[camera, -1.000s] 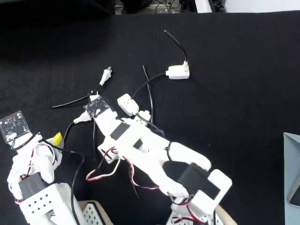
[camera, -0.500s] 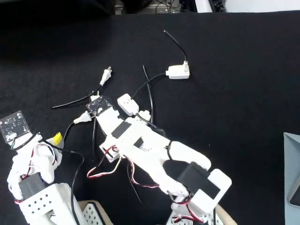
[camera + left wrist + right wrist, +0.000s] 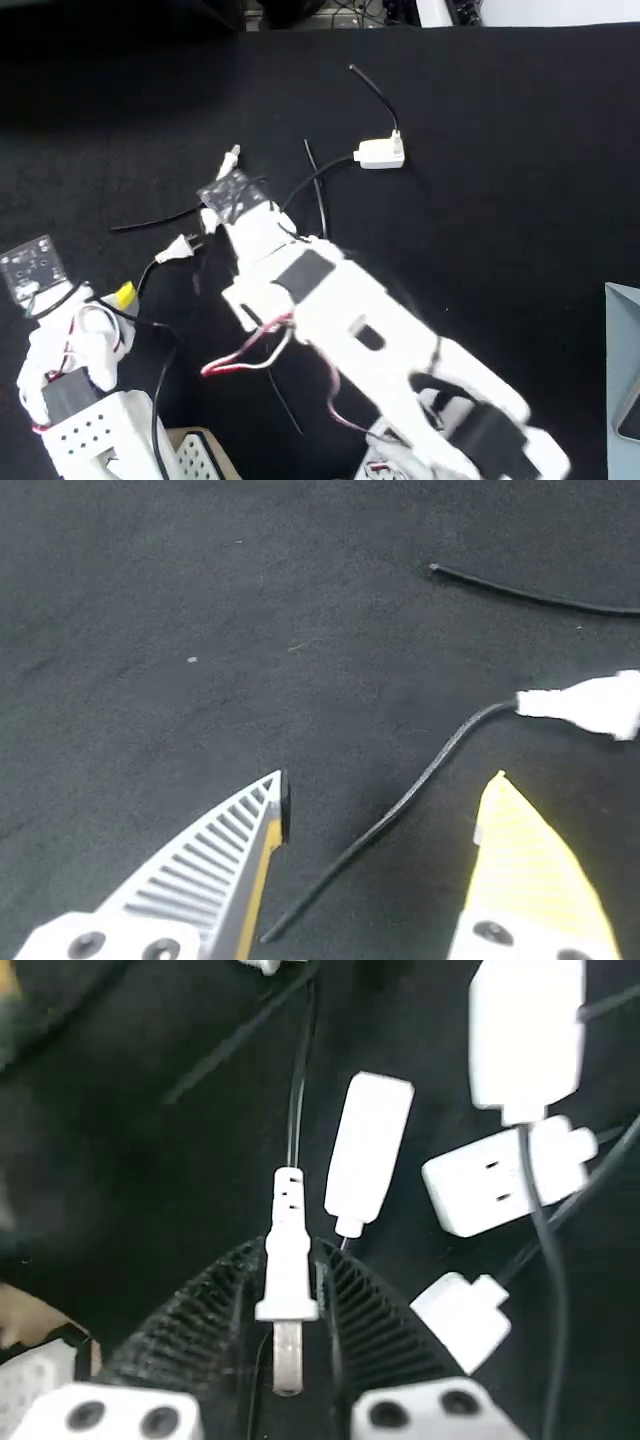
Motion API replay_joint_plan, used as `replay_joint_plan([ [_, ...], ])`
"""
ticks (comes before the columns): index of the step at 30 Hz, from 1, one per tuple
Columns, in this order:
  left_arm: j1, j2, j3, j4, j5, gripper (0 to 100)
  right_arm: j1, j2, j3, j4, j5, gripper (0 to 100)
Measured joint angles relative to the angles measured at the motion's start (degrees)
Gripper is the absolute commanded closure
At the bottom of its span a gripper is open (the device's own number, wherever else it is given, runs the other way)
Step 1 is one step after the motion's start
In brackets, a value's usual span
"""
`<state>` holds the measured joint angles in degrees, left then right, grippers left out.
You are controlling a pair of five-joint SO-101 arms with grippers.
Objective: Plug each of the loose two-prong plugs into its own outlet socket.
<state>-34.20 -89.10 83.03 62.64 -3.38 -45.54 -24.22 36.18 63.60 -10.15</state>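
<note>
My right tool [image 3: 288,1295] clamps the two-prong plug [image 3: 287,1250] by its hard white body, prongs [image 3: 286,1355] facing my wrist, outlet socket [image 3: 487,1185] near. Likely light, rigid; limp cord [image 3: 297,1110] may drag. Left tool [image 3: 390,778] gapes wide over the table [image 3: 150,600]

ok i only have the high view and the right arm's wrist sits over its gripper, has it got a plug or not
Observer: Yes. In the right wrist view the right gripper is shut on a white two-prong plug, with the prongs pointing back toward the wrist.
Operator: good, any socket close to it
Observer: A white socket lies just past the fingertips and off to one side, its two slots facing the camera. The held plug is apart from it.
</note>
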Motion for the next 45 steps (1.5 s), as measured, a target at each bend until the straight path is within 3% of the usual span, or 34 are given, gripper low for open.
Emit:
replay_joint_plan([
  [18, 25.32, -0.18, -11.96, 0.00, 11.16, 70, 0.62, -36.40, 5.36, 4.84, 0.35, 98.6],
  [26, 32.44, -0.18, -17.23, 0.00, 14.68, 70, -5.01, -38.68, 10.29, 4.84, 0.35, 98.6],
  [37, 42.55, -0.53, -21.54, 0.00, 14.86, 70, -5.27, -38.86, 14.24, 0.35, 0.35, 98.6],
  [45, 47.82, -0.62, -21.63, 0.97, 8.26, 70, -5.27, -38.86, 14.24, 0.35, 0.35, 98.6],
])
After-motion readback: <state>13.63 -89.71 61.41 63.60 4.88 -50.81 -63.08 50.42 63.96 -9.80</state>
